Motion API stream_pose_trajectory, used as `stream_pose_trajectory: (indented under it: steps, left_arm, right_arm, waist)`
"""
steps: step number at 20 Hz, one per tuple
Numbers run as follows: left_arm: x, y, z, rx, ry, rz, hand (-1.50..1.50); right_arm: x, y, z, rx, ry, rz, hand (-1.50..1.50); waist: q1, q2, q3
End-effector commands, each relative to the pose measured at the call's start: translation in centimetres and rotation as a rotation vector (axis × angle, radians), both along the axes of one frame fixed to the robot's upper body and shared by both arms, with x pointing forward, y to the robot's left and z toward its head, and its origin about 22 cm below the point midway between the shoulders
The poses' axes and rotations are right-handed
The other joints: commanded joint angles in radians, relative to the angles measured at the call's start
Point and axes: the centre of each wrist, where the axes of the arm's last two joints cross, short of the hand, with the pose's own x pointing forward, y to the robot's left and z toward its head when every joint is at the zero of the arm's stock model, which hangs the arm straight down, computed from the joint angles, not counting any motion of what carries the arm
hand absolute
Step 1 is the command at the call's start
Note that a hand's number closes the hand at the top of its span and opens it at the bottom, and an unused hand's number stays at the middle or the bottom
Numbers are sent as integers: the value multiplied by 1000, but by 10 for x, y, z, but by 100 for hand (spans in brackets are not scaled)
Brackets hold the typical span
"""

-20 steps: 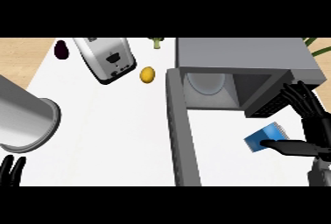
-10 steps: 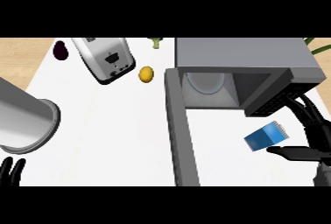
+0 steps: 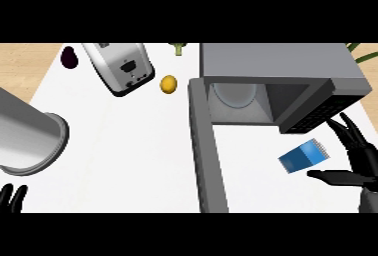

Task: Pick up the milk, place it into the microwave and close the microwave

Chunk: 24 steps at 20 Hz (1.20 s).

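While the microwave gapes, right hand is beside milk

Right hand is seen at the right edge: matte black throughout, with slender, segmented fingers and a thick, tapered thumb. Left hand is shown only as black, rounded fingertips at the lower left corner. No markings, cables or screws are discernible
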Motion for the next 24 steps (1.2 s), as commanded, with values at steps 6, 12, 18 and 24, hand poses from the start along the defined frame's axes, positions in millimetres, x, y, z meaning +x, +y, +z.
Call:
stream_pose_trajectory:
  steps: [6,12,18,24]
  left_arm:
    - [2,-1,12,7,-8,7,-150]
    - [-4,-1,8,-14,9,4,-150]
    - [-14,-2,4,-14,10,2,-150]
    - [2,2,-9,3,17,15,-150]
  right_arm:
    - [15,5,-25,32,142,63,-150]
    - [-17,11,-60,111,180,97,-150]
    - [8,25,-69,94,133,56,-150]
    - [9,12,-65,255,76,89,150]
  waist:
    - [6,17,14]
    - [1,16,14]
    - [23,18,15]
    - [4,17,14]
